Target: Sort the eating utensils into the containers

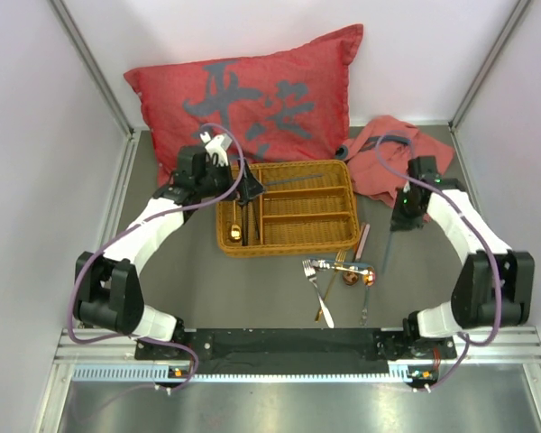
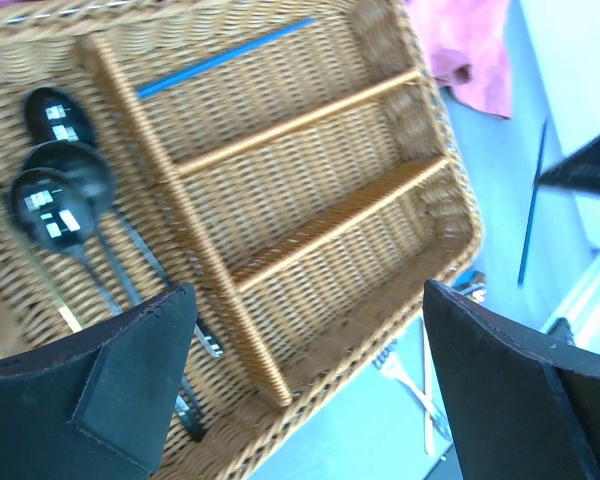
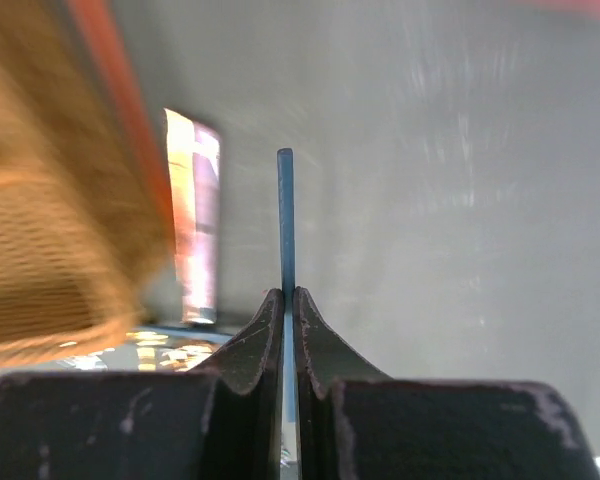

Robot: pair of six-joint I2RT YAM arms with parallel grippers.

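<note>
The left gripper [image 2: 308,300] hovers above the left end of the wicker tray [image 1: 288,249]. Its jaws are spread wide with nothing between them, probably because the black spoons [image 2: 60,190] lying together in the end compartment beneath it are already delivered. A blue chopstick [image 2: 225,58] lies alone in the far compartment, which suggests that slot is kept for chopsticks. Just in front of the tray, loose forks and spoons [image 1: 341,271] wait unsorted in a small heap. Right of the tray, the right gripper [image 3: 285,305] pinches a second chopstick [image 3: 285,215]. Its length sticks out past the fingertips, and it is likely bound for its mate's compartment.
</note>
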